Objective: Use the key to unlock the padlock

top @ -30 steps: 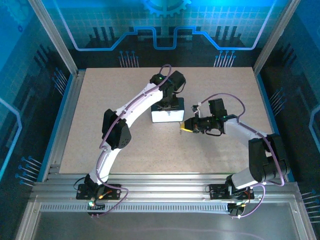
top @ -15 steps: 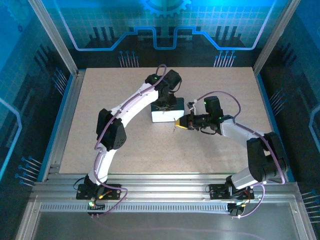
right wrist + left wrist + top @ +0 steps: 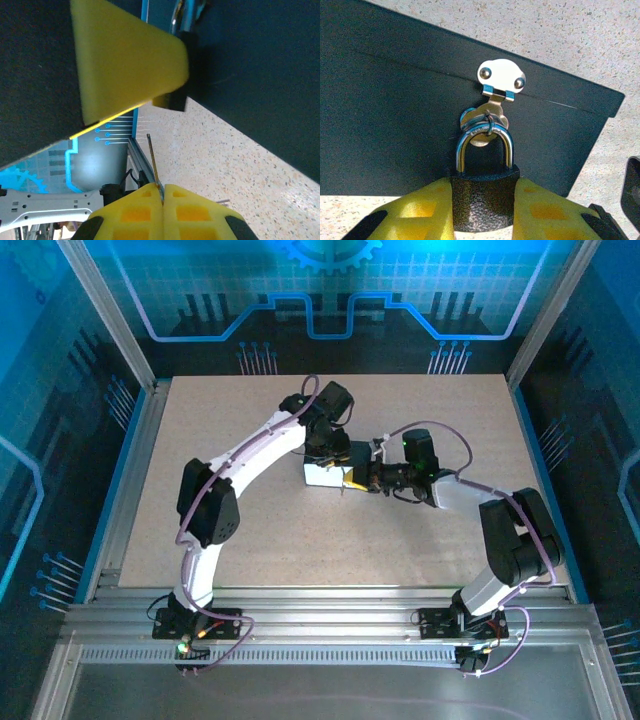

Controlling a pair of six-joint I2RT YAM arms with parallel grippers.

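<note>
In the right wrist view the right gripper (image 3: 163, 196) has its two yellow pads pressed together on the key (image 3: 152, 160), and only the thin blade stands out from between them, pointing up. A little beyond the tip, and apart from it, is the dark bottom of the padlock (image 3: 172, 100), with one yellow finger (image 3: 125, 65) of the left gripper (image 3: 482, 217) beside it. From the left wrist, this gripper is closed on the black body of the padlock, one finger on each side. The silver shackle (image 3: 485, 145) goes up through the hasp (image 3: 500, 82) on the dark tin (image 3: 395, 125), which stands on the speckled table (image 3: 560, 30). From above, both grippers are together at the tin, near the middle of the table
</note>
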